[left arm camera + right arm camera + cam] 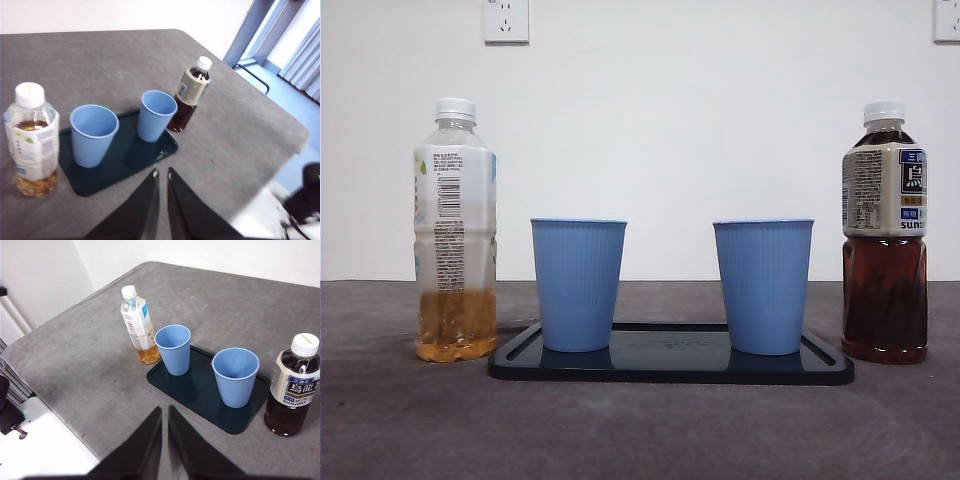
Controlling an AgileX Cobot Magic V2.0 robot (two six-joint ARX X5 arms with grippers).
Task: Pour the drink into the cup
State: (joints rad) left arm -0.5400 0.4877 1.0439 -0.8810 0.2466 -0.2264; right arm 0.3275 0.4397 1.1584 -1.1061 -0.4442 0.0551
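Note:
Two blue ribbed cups stand on a dark tray [670, 372]: the left cup [578, 284] and the right cup [762, 286]. A clear bottle [455, 232] with a white label and a little yellow drink stands left of the tray. A brown tea bottle [884, 236], nearly full, stands right of it. Both have white caps on. My left gripper [162, 172] is shut, held high above the table's near edge, away from the tray [145, 162]. My right gripper [165, 409] is shut, also high and apart from the cups [173, 348] [235, 375].
The grey table [640, 430] ends in rounded edges near both arms [280, 125] [30, 350]. A white wall with two sockets [506, 20] stands behind.

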